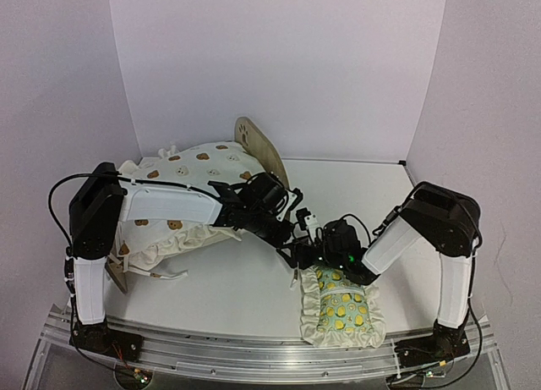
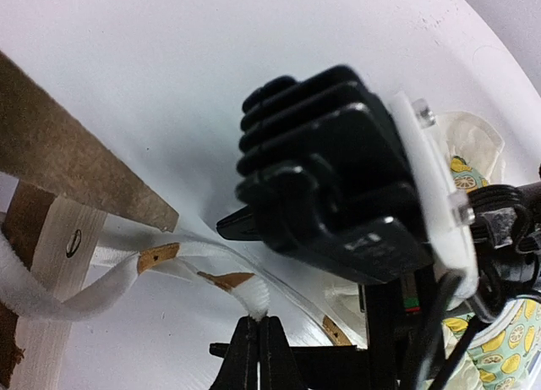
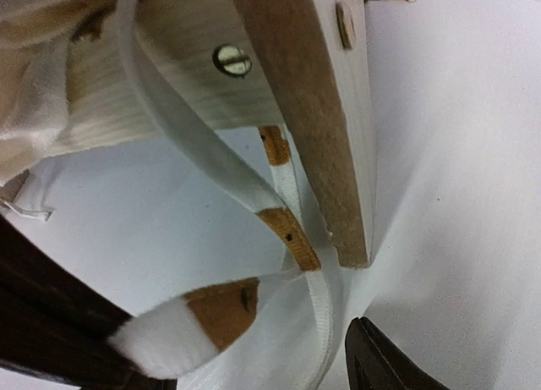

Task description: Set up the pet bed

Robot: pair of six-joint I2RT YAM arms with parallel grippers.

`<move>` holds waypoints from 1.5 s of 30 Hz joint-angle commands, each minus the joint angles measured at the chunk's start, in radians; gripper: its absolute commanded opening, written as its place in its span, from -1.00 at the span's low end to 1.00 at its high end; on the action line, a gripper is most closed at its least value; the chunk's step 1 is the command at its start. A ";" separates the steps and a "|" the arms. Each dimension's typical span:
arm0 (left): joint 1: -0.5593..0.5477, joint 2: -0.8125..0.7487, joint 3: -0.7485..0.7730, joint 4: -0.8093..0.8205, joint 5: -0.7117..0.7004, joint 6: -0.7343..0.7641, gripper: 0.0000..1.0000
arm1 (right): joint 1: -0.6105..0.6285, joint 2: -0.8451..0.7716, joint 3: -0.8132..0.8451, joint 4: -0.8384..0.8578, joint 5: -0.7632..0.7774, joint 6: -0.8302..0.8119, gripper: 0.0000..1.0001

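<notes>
Table (image 1: pixel 241 299) carried the pet bed (image 1: pixel 258 146) to the left of and beyond both grippers. Its long axis slanted from near-left to far-right, with the paw-print headboard at the far end. We saw the cream cushion (image 1: pixel 190 195) heaped on it and the lemon pillow (image 1: pixel 340 310) just beneath the right gripper (image 3: pixel 245 365), whose fingers stood spread around a tie (image 3: pixel 287 229). The left gripper (image 2: pixel 258 343) was pressed together, pinching a tie.
</notes>
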State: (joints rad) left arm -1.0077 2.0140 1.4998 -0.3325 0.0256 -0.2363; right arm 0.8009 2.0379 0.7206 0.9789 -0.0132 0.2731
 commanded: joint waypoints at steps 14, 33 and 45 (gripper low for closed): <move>0.007 -0.047 0.048 0.017 0.048 -0.015 -1.00 | 0.025 0.151 0.036 0.290 0.147 -0.011 -0.06; 0.007 -0.061 0.054 0.021 0.068 -0.023 -1.00 | 0.033 0.185 0.057 0.333 0.159 -0.038 -0.29; 0.007 -0.067 0.054 0.027 0.065 -0.026 -1.00 | 0.033 0.190 0.066 0.336 0.150 -0.026 -0.82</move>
State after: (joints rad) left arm -1.0019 2.0132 1.5059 -0.3325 0.0799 -0.2596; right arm 0.8261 2.2105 0.7593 1.2722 0.1362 0.2441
